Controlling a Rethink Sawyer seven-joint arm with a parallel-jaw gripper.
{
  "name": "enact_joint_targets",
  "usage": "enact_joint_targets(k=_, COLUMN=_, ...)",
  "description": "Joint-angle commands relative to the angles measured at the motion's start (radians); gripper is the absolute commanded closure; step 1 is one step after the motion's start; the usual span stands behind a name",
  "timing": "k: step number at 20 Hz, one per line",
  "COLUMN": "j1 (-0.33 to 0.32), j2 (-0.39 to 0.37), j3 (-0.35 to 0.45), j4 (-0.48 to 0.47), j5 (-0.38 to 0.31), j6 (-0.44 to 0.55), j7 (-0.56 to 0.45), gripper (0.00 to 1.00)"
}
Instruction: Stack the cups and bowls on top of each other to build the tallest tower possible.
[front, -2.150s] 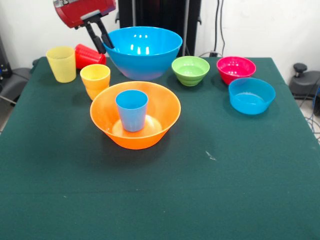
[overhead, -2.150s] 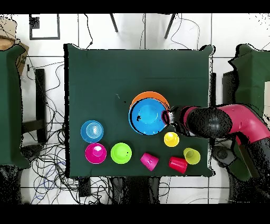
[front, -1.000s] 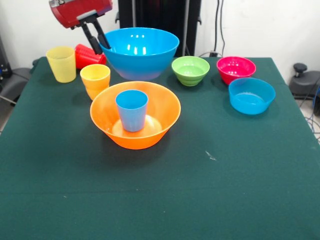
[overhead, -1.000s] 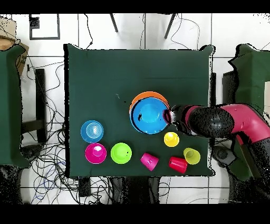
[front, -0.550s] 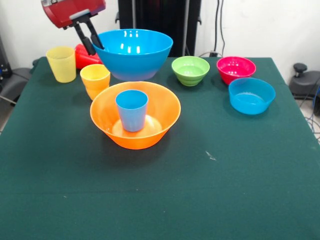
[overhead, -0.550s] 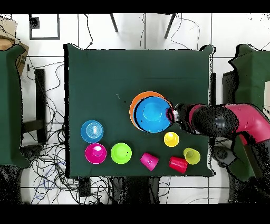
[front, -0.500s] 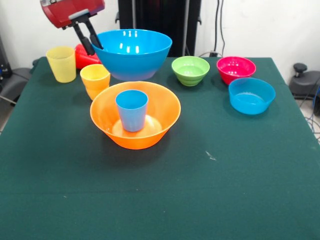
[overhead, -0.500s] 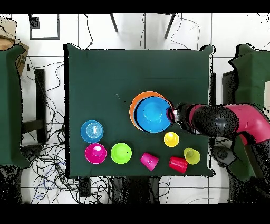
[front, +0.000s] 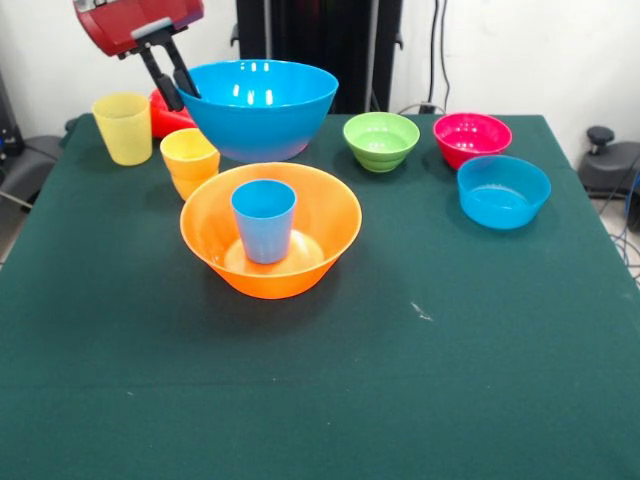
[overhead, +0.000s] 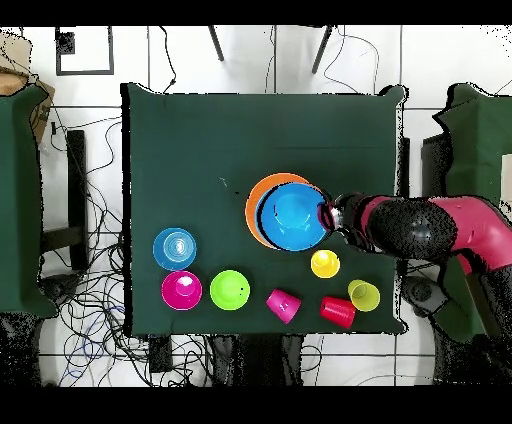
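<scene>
My gripper (front: 178, 88) is shut on the left rim of the large blue bowl (front: 258, 108) and holds it off the table, above the large orange bowl (front: 270, 228). A light blue cup (front: 264, 220) stands in the orange bowl. In the overhead view the gripper (overhead: 326, 215) holds the blue bowl (overhead: 292, 217) over most of the orange bowl (overhead: 254, 203), hiding the light blue cup.
An orange cup (front: 191, 162), a yellow cup (front: 122, 127) and a toppled red cup (front: 165, 112) stand at the left. Green (front: 381, 141), magenta (front: 472, 138) and small blue (front: 503, 191) bowls sit at the right. A pink cup (overhead: 283, 304) lies near the bottom edge in the overhead view.
The gripper has carried the large blue bowl to the left in the front view. The other cups and bowls have not moved.
</scene>
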Motion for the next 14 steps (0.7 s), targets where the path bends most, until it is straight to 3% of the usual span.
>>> enact_joint_targets(k=1, j1=0.042, j2=0.023, j3=-0.062, j4=-0.032, j5=-0.053, j6=0.054, j7=-0.27, gripper=1.0)
enact_joint_targets(k=14, j1=0.077, j2=0.062, j3=-0.091, j4=-0.062, j5=-0.085, j6=0.016, j7=-0.261, gripper=1.0)
